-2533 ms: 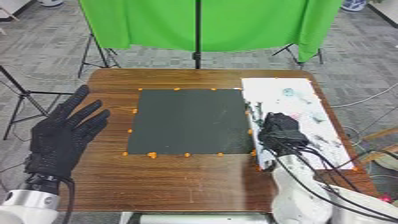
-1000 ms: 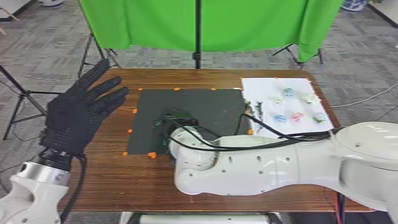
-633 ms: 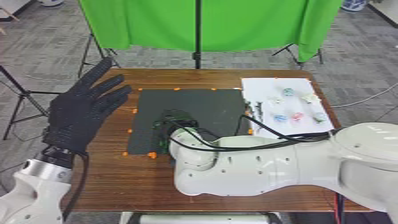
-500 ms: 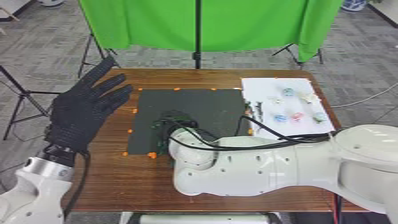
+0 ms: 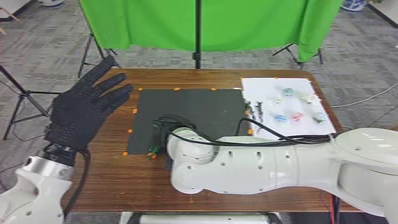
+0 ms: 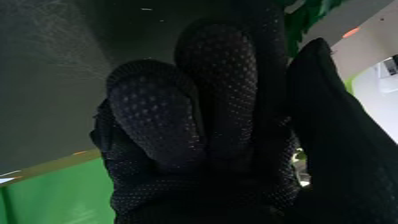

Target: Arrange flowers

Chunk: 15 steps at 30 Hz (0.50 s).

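flowers laid out at the brown table [image 5: 222, 190]

a dark mat [image 5: 200, 102] lies on the table, a white sheet [image 5: 262, 87] beside its right edge. the left hand [image 5: 78, 112], wide open with straight, spread fingers, holds nothing at the table's left side. the right hand [image 5: 169, 125] is at the mat; its grip cannot be told. green leaves [image 6: 311, 20] sit beside it. small pale flowers [image 5: 296, 117] rest on the sheet.

Grn cloth [image 5: 142, 25], dk-gry mat [image 5: 200, 105], brn table [image 5: 107, 180], pink flower [image 5: 296, 117]
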Each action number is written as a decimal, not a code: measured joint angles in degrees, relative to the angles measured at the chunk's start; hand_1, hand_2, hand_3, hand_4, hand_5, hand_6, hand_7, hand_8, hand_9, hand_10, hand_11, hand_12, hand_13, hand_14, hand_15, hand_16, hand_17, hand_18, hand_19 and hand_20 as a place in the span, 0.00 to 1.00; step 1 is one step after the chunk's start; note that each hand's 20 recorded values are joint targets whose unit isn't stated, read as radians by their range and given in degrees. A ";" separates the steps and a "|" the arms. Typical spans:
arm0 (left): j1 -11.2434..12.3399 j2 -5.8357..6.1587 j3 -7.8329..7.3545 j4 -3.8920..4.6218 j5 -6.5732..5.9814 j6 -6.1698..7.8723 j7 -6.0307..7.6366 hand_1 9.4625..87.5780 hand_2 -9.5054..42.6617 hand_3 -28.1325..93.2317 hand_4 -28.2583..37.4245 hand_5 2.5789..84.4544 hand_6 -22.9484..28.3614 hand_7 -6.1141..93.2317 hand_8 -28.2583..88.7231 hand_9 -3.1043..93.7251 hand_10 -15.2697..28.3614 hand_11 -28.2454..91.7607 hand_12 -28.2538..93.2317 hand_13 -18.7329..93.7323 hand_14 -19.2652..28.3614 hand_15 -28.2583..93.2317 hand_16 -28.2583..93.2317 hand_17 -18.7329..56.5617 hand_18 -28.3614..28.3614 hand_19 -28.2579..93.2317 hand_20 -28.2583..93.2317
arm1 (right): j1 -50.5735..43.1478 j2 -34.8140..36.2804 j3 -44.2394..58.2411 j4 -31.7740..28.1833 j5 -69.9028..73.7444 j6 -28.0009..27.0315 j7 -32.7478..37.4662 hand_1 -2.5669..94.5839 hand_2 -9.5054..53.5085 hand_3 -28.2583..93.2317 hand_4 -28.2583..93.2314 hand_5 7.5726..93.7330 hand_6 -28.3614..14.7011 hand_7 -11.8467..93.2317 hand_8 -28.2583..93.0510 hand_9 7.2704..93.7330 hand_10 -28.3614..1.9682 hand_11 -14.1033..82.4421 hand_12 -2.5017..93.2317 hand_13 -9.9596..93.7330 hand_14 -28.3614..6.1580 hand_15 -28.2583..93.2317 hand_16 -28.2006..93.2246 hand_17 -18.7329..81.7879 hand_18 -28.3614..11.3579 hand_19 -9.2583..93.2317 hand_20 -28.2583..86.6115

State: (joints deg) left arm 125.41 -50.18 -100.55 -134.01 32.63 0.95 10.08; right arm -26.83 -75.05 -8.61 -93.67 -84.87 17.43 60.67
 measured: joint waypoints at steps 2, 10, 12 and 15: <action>0.09 0.00 0.00 0.00 0.00 0.02 0.01 0.17 0.30 0.85 0.05 0.27 0.53 0.21 0.15 0.25 0.73 0.38 0.34 0.29 0.88 0.46 0.23 0.00 0.91 0.54 0.31 | 0.00 0.00 0.00 0.00 0.00 0.00 0.01 0.44 0.22 0.72 0.00 0.91 0.71 0.24 0.12 1.00 0.59 0.57 0.20 0.93 0.56 0.76 0.39 0.65 0.14 1.00 0.54; 1.06 0.39 0.01 -0.09 0.00 0.21 1.20 0.17 0.30 0.85 0.05 0.27 0.53 0.21 0.15 0.25 0.73 0.38 0.34 0.29 0.88 0.46 0.23 0.00 0.91 0.54 0.31 | 1.59 -0.18 -2.50 0.17 -1.46 0.99 1.14 0.40 0.24 0.73 0.00 0.84 0.65 0.24 0.13 1.00 0.58 0.53 0.21 0.91 0.55 0.77 0.39 0.64 0.12 1.00 0.55; 1.16 0.43 0.01 -0.10 -0.01 0.28 1.32 0.17 0.30 0.85 0.05 0.27 0.53 0.21 0.15 0.25 0.73 0.38 0.34 0.29 0.88 0.46 0.23 0.00 0.91 0.54 0.31 | 1.94 -0.18 -2.51 0.38 -1.50 1.00 1.46 0.38 0.24 0.74 0.00 0.81 0.64 0.24 0.13 1.00 0.58 0.53 0.21 0.91 0.55 0.78 0.39 0.64 0.12 1.00 0.55; 1.26 0.49 0.01 -0.14 -0.02 0.49 1.52 0.17 0.30 0.85 0.05 0.27 0.53 0.21 0.15 0.25 0.73 0.38 0.34 0.29 0.87 0.46 0.23 0.00 0.91 0.54 0.31 | 2.51 -0.18 -2.84 0.67 -1.79 1.00 1.87 0.38 0.24 0.75 0.00 0.80 0.64 0.24 0.13 1.00 0.58 0.53 0.22 0.90 0.54 0.78 0.39 0.64 0.12 1.00 0.55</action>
State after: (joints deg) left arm 126.67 -49.69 -100.54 -134.15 32.61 1.44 11.60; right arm -24.32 -75.22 -11.45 -92.99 -86.66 18.43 62.55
